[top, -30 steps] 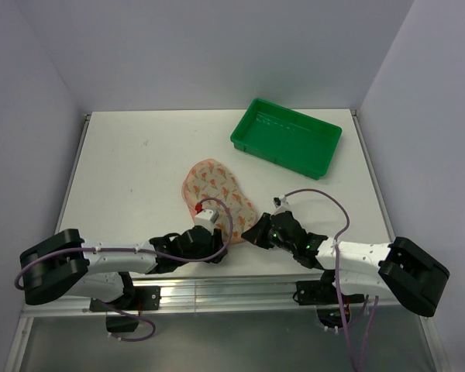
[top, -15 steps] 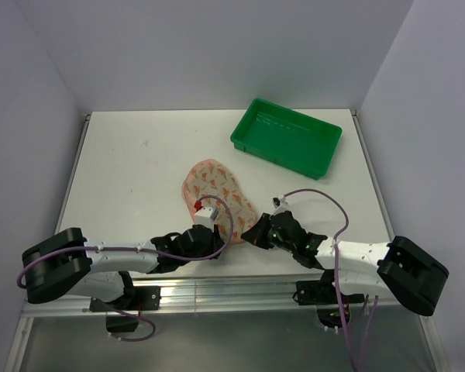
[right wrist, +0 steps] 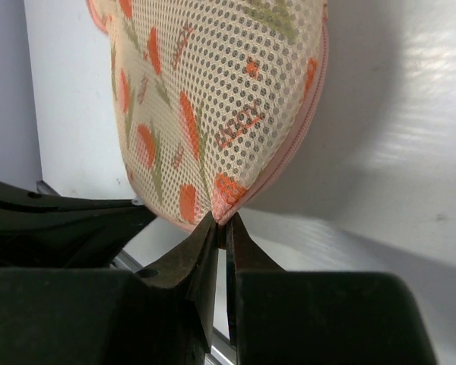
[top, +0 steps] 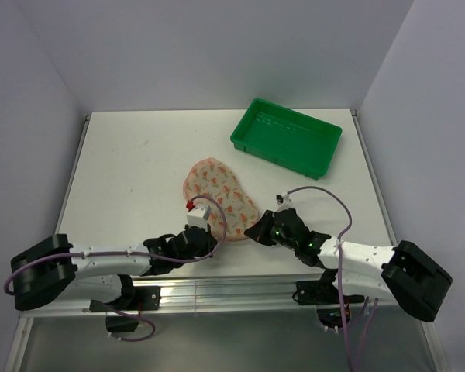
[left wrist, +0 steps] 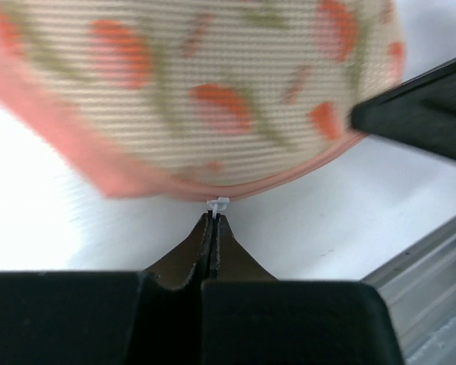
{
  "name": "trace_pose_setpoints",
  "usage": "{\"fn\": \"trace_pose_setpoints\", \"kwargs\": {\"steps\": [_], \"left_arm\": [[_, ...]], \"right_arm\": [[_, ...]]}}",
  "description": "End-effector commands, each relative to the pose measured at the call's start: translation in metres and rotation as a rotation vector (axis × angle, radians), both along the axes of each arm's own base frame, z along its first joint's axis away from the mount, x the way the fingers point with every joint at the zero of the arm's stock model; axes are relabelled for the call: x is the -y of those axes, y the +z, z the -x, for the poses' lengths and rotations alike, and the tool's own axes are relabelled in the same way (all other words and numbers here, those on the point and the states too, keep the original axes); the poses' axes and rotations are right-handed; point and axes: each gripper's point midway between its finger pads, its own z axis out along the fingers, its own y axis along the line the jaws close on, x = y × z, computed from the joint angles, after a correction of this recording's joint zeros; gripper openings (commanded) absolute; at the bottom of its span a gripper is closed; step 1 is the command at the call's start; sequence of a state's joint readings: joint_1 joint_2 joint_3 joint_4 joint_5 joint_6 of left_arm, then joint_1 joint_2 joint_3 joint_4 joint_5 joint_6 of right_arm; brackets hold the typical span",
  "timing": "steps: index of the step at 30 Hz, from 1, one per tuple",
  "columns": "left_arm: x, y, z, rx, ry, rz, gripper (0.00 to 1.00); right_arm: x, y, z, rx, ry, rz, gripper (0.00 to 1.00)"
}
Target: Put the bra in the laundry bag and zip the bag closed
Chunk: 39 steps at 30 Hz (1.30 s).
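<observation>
While left gripper [left wrist: 214, 220] pinches the white zip pull [left wrist: 217, 204], right gripper [right wrist: 222, 228] clamped tight on laundry bag [right wrist: 213, 99] rim

White table [top: 132, 167]: laundry bag [top: 215, 190] near centre, green tray [top: 277, 158] far right.
</observation>
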State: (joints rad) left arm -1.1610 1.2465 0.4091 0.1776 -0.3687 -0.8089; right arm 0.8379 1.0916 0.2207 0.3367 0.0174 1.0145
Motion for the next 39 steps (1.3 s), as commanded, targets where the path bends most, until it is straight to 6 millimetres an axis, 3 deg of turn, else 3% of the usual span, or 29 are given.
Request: {"fn": "trace_pose_setpoints", "kwargs": {"steps": [1,2,3,8,11,12,14,15,16,18,19,20,21,23,24,25,27,33,36,39], "left_arm": [[-0.041,-0.007,-0.008,0.041,0.123,-0.082,0.0],[-0.052,-0.013,-0.006,0.029,0.14,-0.115,0.0],[-0.052,-0.006,-0.007,0.029,0.155,-0.071,0.0],[-0.066,-0.008,-0.005,-0.014,0.24,-0.057,0.0],[-0.074,-0.005,-0.004,-0.026,0.274,-0.053,0.0],[-0.074,0.0,-0.003,-0.022,0.272,-0.035,0.0],[-0.07,0.006,-0.002,-0.011,0.242,-0.009,0.0],[-0.063,0.01,0.0,-0.013,0.219,0.021,0.0],[-0.052,0.02,-0.003,0.012,0.193,0.066,0.0],[-0.038,0.027,-0.004,0.02,0.158,0.103,0.0],[-0.025,0.041,-0.008,0.044,0.138,0.146,0.0],[-0.018,0.047,-0.01,0.056,0.125,0.157,0.0],[-0.011,0.043,-0.013,0.059,0.111,0.139,0.0],[0.014,0.063,-0.017,0.088,0.057,0.192,0.0],[0.02,0.059,-0.019,0.083,0.045,0.178,0.0],[0.03,0.066,-0.019,0.089,0.018,0.196,0.0],[0.04,0.068,-0.021,0.093,0.001,0.21,0.0],[0.043,0.057,-0.013,0.058,-0.035,0.206,0.0],[0.038,0.05,-0.011,0.043,-0.025,0.191,0.0],[0.033,0.05,-0.012,0.047,-0.013,0.189,0.0]], "right_arm": [[0.014,0.01,-0.018,0.057,-0.029,0.05,0.0],[0.016,0.011,-0.02,0.07,-0.024,0.066,0.0],[0.018,0.013,-0.023,0.077,-0.027,0.076,0.0],[0.036,0.014,-0.04,0.1,-0.061,0.14,0.0],[0.041,0.017,-0.062,0.098,-0.079,0.176,0.0],[0.033,0.033,-0.074,0.13,-0.075,0.162,0.0],[0.019,0.038,-0.078,0.123,-0.012,0.169,0.25],[0.007,0.054,-0.082,0.15,0.009,0.154,0.35],[0.003,0.059,-0.081,0.157,0.016,0.156,0.61],[0.002,0.059,-0.075,0.157,0.016,0.161,0.74],[0.002,0.064,-0.07,0.156,0.004,0.131,0.8],[0.004,0.063,-0.066,0.153,-0.002,0.111,0.81],[0.009,0.047,-0.054,0.119,-0.005,0.109,0.82],[0.004,0.05,-0.042,0.105,-0.023,0.025,0.82],[0.007,0.037,-0.033,0.075,-0.03,0.023,0.82],[-0.003,0.041,-0.023,0.063,-0.023,-0.029,0.83],[-0.003,0.032,-0.015,0.051,-0.045,-0.043,0.83],[-0.023,0.032,-0.018,0.018,-0.036,-0.121,0.84],[-0.038,0.046,-0.023,0.046,0.0,-0.18,0.83],[-0.039,0.045,-0.024,0.042,-0.002,-0.184,0.82]]}}
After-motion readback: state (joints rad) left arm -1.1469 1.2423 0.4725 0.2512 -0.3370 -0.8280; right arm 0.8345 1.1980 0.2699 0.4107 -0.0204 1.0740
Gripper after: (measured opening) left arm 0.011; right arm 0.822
